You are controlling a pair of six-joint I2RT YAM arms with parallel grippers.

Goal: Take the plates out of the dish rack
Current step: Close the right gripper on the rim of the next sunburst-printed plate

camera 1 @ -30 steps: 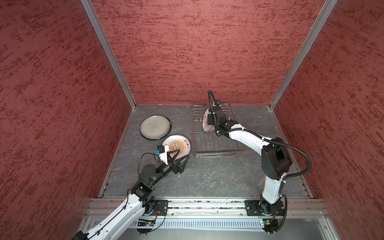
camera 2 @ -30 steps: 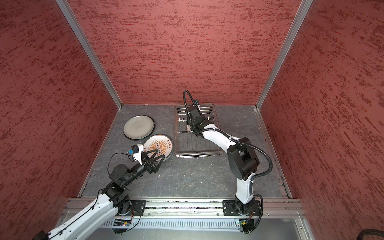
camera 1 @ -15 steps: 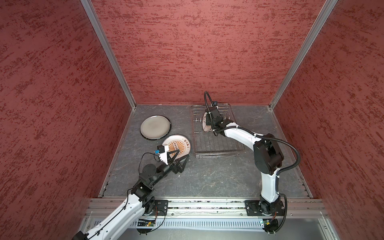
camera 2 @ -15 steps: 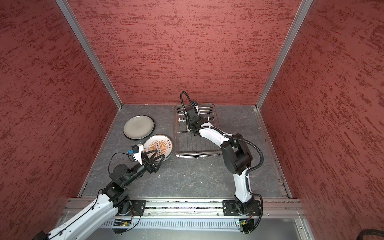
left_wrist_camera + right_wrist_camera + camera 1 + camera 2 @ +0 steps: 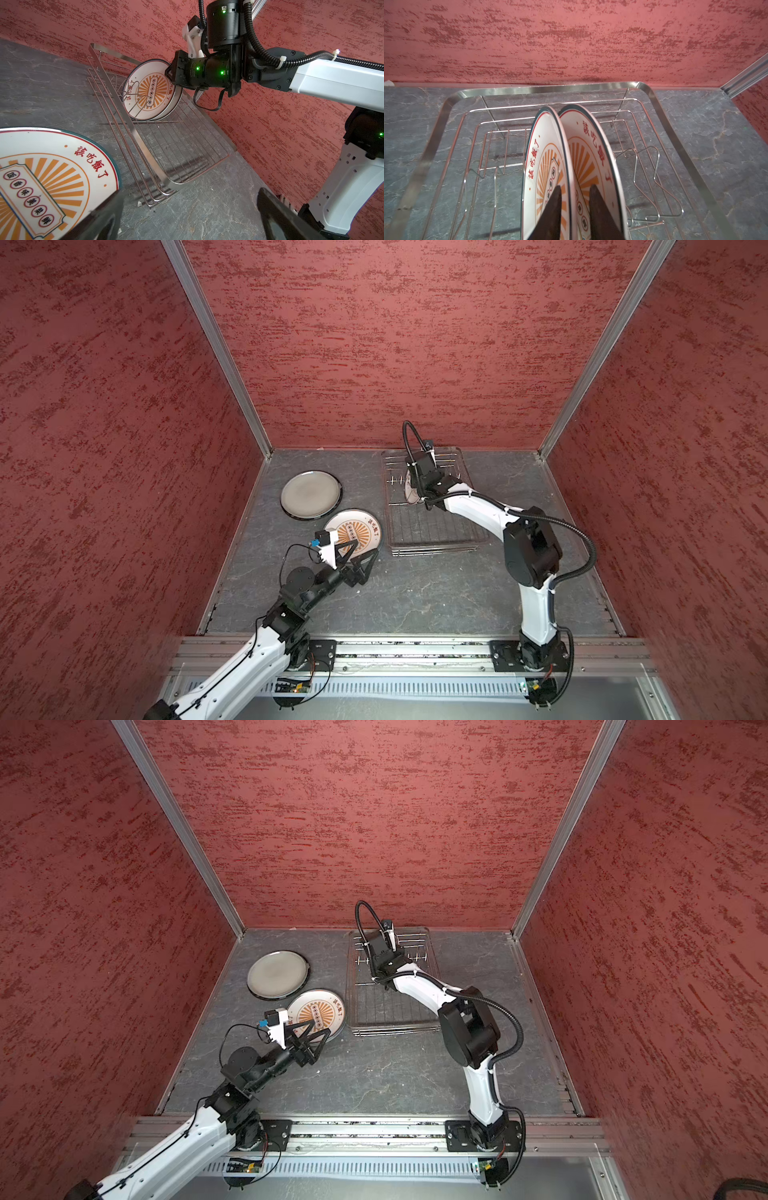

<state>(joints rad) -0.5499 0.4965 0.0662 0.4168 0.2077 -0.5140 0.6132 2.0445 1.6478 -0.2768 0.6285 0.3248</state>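
Since a second ago the right arm's elbow has swung in toward the middle of the worktop (image 5: 415, 597), and the right tool (image 5: 576, 189) has edged to the left. The left arm has not shifted. The dish rack (image 5: 434, 545) is a rectangular silver wire basket with a flat band rim, thin parallel bars and short upright prongs, and it sits on the worktop by the back wall. Two small white plates stand on edge in it, leaning close together, each with a dark rim, an orange sunburst and red characters. The right tool's dark fingers (image 5: 552, 209) stand narrowly apart astride the straddled plate (image 5: 542, 158), one before its face and one before the second rack plate (image 5: 593, 149); whether they pinch cannot be told. Left of the rack a larger grey plate (image 5: 311, 494) lies flat on the worktop, with a flat sunburst plate (image 5: 359, 526) just beside it. The left tool (image 5: 367, 548), spread wide open, hovers at that plate's near edge.
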